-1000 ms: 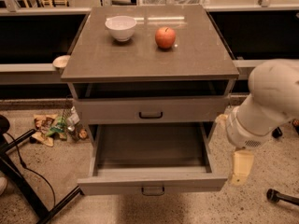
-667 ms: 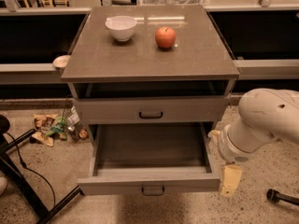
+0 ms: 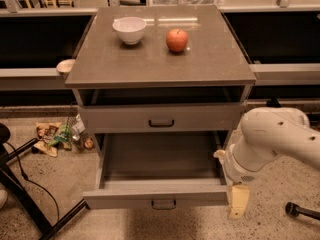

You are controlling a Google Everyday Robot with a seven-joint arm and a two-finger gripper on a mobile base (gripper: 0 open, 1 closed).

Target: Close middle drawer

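Observation:
The middle drawer is a wide grey drawer pulled far out of the cabinet. Its dark-floored tray is empty, and a small dark handle sits at the centre of its low front. Above it the taller grey front with the bigger black handle is shut. The lowest front is hidden under the open drawer. My gripper, cream-coloured on a white arm, hangs just beside the right end of the open drawer's front, close to the floor.
A white bowl and a red apple stand on the cabinet top. Litter lies on the floor to the left. Black stand legs cross the lower left. A dark caster is at the lower right.
My arm has swung left and down, bringing the gripper from beside the drawer's right side to its front right corner. The drawer has not moved.

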